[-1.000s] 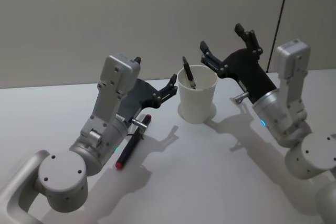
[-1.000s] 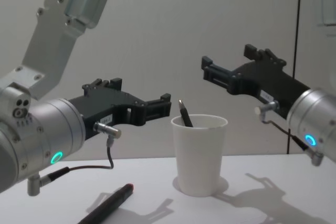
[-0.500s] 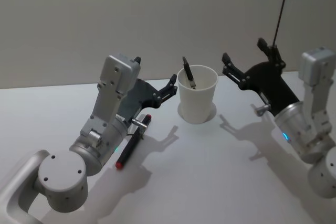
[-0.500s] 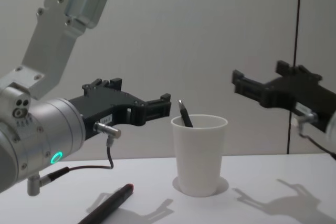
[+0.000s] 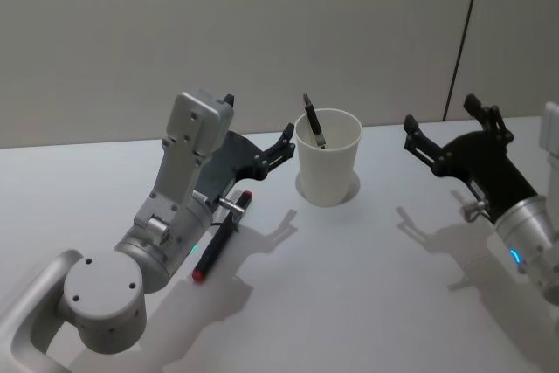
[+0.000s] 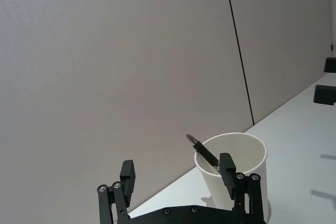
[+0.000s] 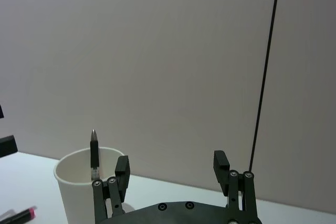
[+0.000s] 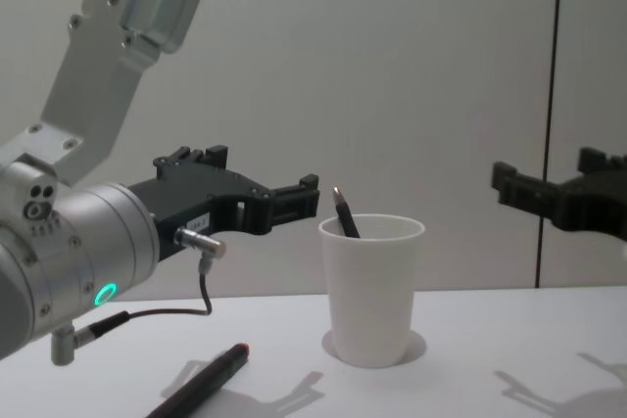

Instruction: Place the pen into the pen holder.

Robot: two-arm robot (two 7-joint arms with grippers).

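Note:
The pen holder [image 5: 328, 163], a white paper cup, stands upright on the table. A black pen [image 5: 313, 123] leans inside it, tip poking above the rim. In the chest view the pen [image 8: 344, 212] sticks out of the cup [image 8: 372, 286]. My left gripper [image 5: 285, 141] hovers open just left of the cup, holding nothing; its wrist view shows its fingers [image 6: 227, 166] in front of the cup [image 6: 239, 158]. My right gripper [image 5: 444, 120] is open and empty, well to the right of the cup [image 7: 83, 187].
A black marker with a red end [image 5: 218, 240] lies on the white table [image 5: 349, 303] under my left arm; the marker [image 8: 201, 384] sits near the front edge in the chest view. A grey wall with a dark vertical seam [image 5: 463, 37] backs the table.
My right gripper has drawn back to the right, away from the cup, and sits lower. The left arm, cup and both pens have not moved.

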